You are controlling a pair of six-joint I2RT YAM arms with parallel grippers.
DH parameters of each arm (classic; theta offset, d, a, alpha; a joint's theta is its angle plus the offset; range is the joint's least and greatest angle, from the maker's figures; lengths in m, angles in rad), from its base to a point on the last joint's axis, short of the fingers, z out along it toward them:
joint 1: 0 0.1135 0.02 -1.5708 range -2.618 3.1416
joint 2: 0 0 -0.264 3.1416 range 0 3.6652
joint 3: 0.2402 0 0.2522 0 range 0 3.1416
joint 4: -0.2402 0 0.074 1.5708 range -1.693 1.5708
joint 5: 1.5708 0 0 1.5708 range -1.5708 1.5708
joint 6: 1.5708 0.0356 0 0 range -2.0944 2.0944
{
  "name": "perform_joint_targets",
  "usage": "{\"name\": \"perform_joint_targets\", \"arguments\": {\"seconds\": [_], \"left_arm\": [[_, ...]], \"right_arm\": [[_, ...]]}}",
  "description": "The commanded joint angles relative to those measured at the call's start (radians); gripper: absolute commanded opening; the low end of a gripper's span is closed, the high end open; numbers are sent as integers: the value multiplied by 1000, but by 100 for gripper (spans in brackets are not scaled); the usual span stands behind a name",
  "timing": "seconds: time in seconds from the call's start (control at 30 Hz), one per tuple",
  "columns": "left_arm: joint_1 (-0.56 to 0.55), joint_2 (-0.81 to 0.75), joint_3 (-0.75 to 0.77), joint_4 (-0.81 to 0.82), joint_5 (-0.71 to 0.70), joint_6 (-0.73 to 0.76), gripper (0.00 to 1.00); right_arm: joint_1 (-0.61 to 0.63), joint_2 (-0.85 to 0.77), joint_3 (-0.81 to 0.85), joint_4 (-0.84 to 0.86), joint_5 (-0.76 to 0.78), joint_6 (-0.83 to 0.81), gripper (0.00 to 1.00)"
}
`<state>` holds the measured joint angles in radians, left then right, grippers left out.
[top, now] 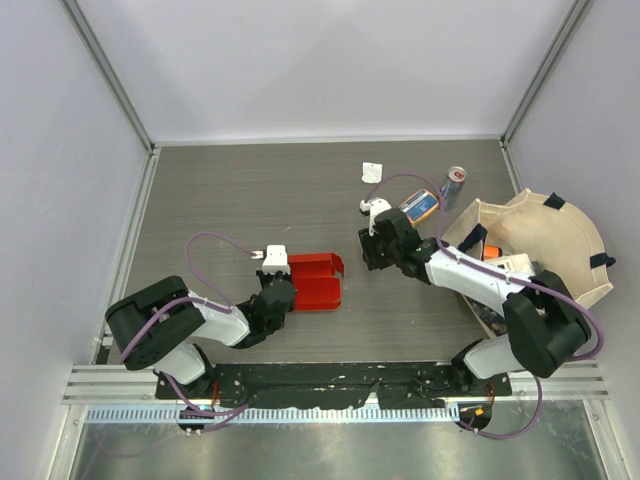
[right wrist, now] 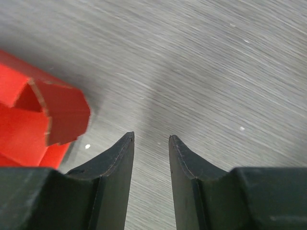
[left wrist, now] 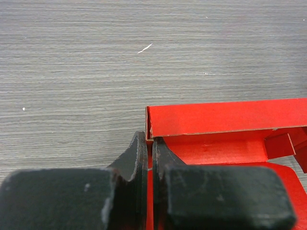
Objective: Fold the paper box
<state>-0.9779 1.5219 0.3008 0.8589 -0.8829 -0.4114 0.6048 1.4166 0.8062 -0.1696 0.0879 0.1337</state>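
Left gripper pinches the left wall of the red paper box, which lies partly folded mid-table, walls up. Right gripper has its fingers parted, holding nothing, just right of the box's end flap. Beige bag sits at the right, can beside it.

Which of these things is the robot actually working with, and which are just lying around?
In use: red paper box, pinched by the left gripper; right gripper, open beside it.
Lying about: drink can, white scrap, blue pack, cloth basket.
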Motion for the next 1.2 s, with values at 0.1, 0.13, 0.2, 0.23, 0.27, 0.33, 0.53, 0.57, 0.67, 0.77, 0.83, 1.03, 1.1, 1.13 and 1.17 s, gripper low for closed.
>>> {"name": "perform_joint_targets", "arguments": {"seconds": [0.1,0.13,0.2,0.23,0.27,0.33,0.53,0.57,0.67,0.77,0.83,1.03,1.1,1.13,1.17], "left_arm": [[-8,17,4,0,-5,0,0],[-8,17,4,0,-5,2,0],[-7,15,3,0,-5,2,0],[-8,14,3,-1,-4,2,0],[-7,12,3,-1,-4,2,0],[-7,14,4,-3,-4,5,0],[-8,14,4,-1,-1,6,0],[-7,15,8,-1,-1,5,0],[-7,12,4,-1,-4,8,0],[-7,7,3,-1,-4,9,0],[-7,11,3,-1,-4,11,0],[-8,-2,3,-9,-7,22,0],[-7,-6,4,-12,-8,23,0],[-7,-8,4,-14,-7,25,0],[-7,-8,6,-14,-5,25,0]], "right_arm": [[59,19,-24,163,-210,-129,41],[64,42,-24,203,-221,-150,42],[88,56,-33,223,-224,-155,43],[99,59,-38,251,-220,-155,43],[114,61,-42,260,-211,-157,44],[145,61,-44,281,-209,-154,44],[188,74,-48,312,-194,-154,44],[190,79,-48,318,-200,-154,44],[196,81,-51,335,-148,-151,44],[196,77,-65,378,-108,-151,44],[196,73,-71,393,-117,-151,44],[193,-33,-71,306,-189,-39,46],[188,-114,-85,254,-128,6,47],[185,-145,-88,205,-52,17,48],[184,-172,-91,185,-27,26,49]]}}
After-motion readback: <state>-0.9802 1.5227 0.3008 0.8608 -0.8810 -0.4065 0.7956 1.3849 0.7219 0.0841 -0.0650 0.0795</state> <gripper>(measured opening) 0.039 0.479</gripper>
